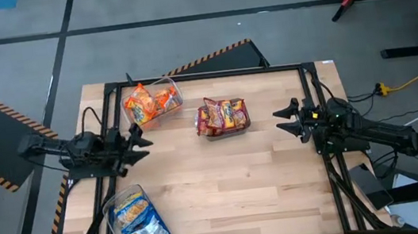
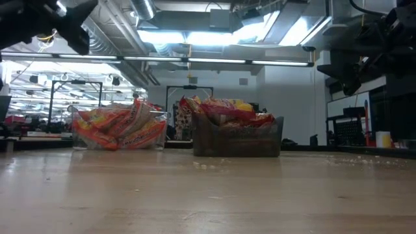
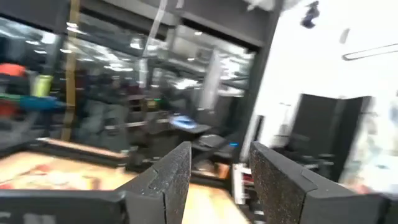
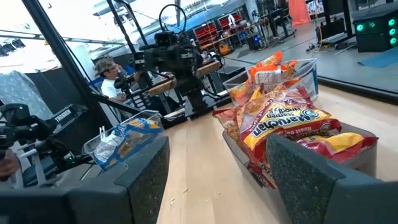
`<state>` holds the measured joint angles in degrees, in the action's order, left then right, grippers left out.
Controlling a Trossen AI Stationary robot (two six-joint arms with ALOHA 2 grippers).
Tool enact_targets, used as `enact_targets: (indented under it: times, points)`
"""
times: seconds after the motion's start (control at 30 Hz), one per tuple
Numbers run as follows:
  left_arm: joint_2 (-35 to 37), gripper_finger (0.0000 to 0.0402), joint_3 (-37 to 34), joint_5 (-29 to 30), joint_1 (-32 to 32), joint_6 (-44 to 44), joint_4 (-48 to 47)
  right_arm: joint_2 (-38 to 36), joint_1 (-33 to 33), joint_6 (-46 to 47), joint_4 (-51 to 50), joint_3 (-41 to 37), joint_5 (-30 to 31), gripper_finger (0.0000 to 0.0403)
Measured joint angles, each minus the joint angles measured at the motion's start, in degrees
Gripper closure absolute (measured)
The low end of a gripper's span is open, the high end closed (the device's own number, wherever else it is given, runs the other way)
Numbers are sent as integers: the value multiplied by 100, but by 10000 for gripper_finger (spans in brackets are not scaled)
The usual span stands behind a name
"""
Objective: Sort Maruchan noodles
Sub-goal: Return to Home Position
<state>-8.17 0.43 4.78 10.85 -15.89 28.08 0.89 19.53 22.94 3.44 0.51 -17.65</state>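
The black bin [image 2: 237,146] sits near the middle of the table's far half. It is heaped with red Maruchan packets [image 1: 223,115] that rise above its rim, so it serves as the home for that kind. Just beside the black bin, on the left arm's side and a little farther back, a clear bin [image 4: 309,73] holds the orange Maruchan packets [image 1: 147,104], crammed in at slants. Well apart from the black bin, at the near corner on the left arm's side, a second clear bin [image 1: 112,217] holds the blue-and-white Maruchan packets [image 1: 138,221]. Each colour has its own container, and no loose packet shows on the bare wood of the table [image 1: 233,186] around the black bin, so the sorting looks finished. The left gripper [image 1: 141,139] hangs above the table's edge on the left arm's side of the black bin, well clear of it, with its fingers spread and nothing between them. The right gripper [image 1: 281,121] mirrors it on the opposite side of the black bin, facing it, with its claw wide and empty. Both arms are drawn toward their mounts and raised off the surface, which reads as a resting pose. Held that way, they keep out of the bins and leave the sorted packets undisturbed. From here, nothing seems to remain except settling into that parked stance.
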Motion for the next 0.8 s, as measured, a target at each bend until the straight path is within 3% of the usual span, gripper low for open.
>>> enact_targets:
  times: [0.2,0.63,0.8]
  points:
    - [817,243,2,-424,-105,-141,-835,45,0,-138,-7,0,64,150]
    - [801,243,0,-380,-495,166,-1979,465,0,-377,0,0,-87,150]
    - [803,243,0,450,-559,417,-2030,462,0,-189,6,0,-102,150]
